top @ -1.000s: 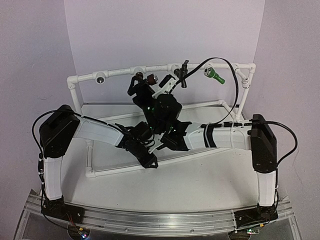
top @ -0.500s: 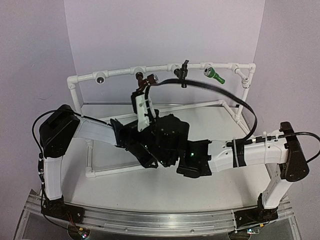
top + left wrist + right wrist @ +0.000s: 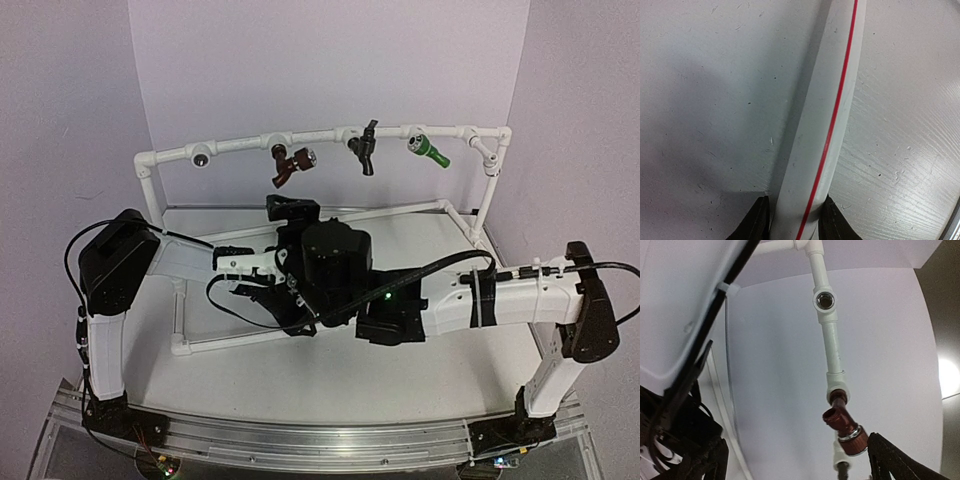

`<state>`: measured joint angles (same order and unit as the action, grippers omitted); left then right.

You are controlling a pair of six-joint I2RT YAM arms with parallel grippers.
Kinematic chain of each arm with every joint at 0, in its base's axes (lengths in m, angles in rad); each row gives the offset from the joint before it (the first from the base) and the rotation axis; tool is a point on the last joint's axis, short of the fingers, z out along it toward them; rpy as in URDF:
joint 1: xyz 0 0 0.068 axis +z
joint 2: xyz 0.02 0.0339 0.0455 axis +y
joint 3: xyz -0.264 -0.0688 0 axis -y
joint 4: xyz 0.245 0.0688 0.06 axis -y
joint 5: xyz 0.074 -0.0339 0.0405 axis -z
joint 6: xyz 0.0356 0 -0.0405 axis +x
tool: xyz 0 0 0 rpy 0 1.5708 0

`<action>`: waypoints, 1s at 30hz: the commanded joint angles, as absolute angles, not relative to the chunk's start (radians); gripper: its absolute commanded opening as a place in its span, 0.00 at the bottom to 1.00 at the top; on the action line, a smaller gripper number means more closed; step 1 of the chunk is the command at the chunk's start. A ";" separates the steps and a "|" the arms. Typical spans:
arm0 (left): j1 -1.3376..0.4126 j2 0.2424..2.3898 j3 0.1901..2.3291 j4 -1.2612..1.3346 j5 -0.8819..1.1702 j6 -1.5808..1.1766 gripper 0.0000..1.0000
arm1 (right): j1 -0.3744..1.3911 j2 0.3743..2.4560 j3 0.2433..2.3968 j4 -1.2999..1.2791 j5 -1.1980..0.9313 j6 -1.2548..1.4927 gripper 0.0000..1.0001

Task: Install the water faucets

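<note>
Three water faucets hang from the top rail of the white pipe frame (image 3: 240, 144): a reddish-brown one (image 3: 293, 160), a black one (image 3: 363, 148) and a green one (image 3: 429, 149). My right gripper (image 3: 292, 210) points up at the rail from just below the reddish-brown faucet, open and holding nothing. In the right wrist view that faucet (image 3: 845, 428) stands screwed into its tee, close to the right finger (image 3: 890, 460) and apart from it. My left gripper (image 3: 795, 212) is shut on the frame's front floor pipe (image 3: 825, 125), white with a red stripe, and is partly hidden under the right arm (image 3: 290, 312).
An empty tee socket (image 3: 201, 158) sits left of the reddish-brown faucet on the top rail, and shows as a silvery hole (image 3: 824, 300) in the right wrist view. Another fitting (image 3: 487, 156) sits at the rail's right end. The right arm's black cable (image 3: 440, 265) loops over the table.
My right gripper has let go of the reddish-brown faucet and drawn back and down from the rail, open. The faucet stays in its tee. The left gripper has kept its hold.
</note>
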<state>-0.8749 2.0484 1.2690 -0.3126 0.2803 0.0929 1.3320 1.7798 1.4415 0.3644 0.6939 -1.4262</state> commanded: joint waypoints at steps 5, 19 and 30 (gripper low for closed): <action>-0.876 2.208 1.209 -0.355 0.266 -0.059 0.00 | 1.249 1.775 1.635 0.252 0.708 -1.816 0.91; -0.876 2.207 1.207 -0.356 0.275 -0.054 0.00 | 1.119 1.963 1.843 0.251 0.658 -1.859 0.87; -0.876 2.208 1.207 -0.356 0.281 -0.052 0.00 | 1.100 2.067 1.958 0.273 0.735 -1.792 0.48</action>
<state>-0.8711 2.0502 1.2697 -0.3092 0.2966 0.0932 1.0985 2.0491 1.9002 0.2235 0.6903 -1.8377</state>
